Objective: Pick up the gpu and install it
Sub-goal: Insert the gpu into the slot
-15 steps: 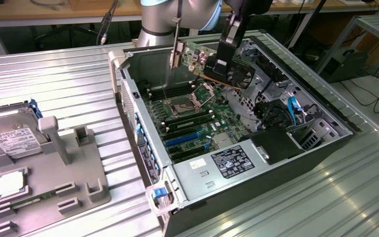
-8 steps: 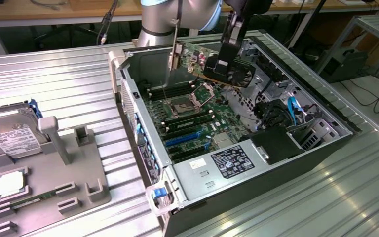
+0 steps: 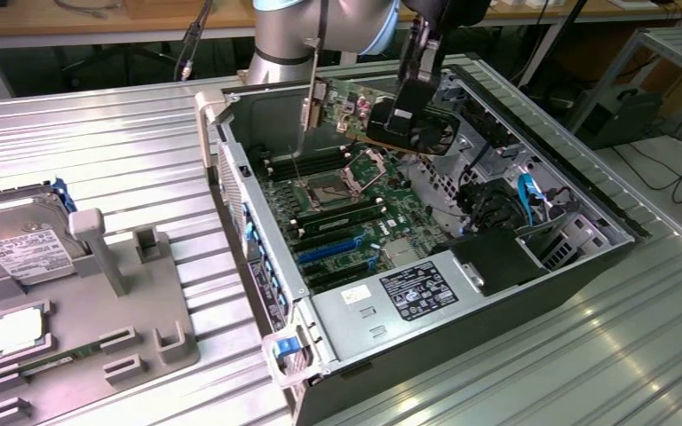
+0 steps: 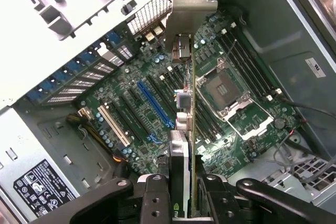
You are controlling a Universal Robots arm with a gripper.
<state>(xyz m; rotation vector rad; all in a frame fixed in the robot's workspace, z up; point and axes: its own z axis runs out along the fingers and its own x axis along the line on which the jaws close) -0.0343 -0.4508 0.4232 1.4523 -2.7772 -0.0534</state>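
At the exterior view's left, a hard drive (image 3: 24, 241) sits in a grey holder (image 3: 104, 328) on the ribbed desk (image 3: 116, 133). The open computer case (image 3: 237, 177) fills mid-frame. At upper centre, the gripper (image 3: 398, 108) clamps the gpu (image 3: 347, 99), which hangs tilted above the motherboard (image 3: 341, 213), not yet seated.

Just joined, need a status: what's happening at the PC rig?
The arm's hand is shut on the gpu, holding it on edge over the open computer case. The card hangs above the motherboard, not yet seated in a slot. A hard drive sits in the grey fixture at the exterior view's left.
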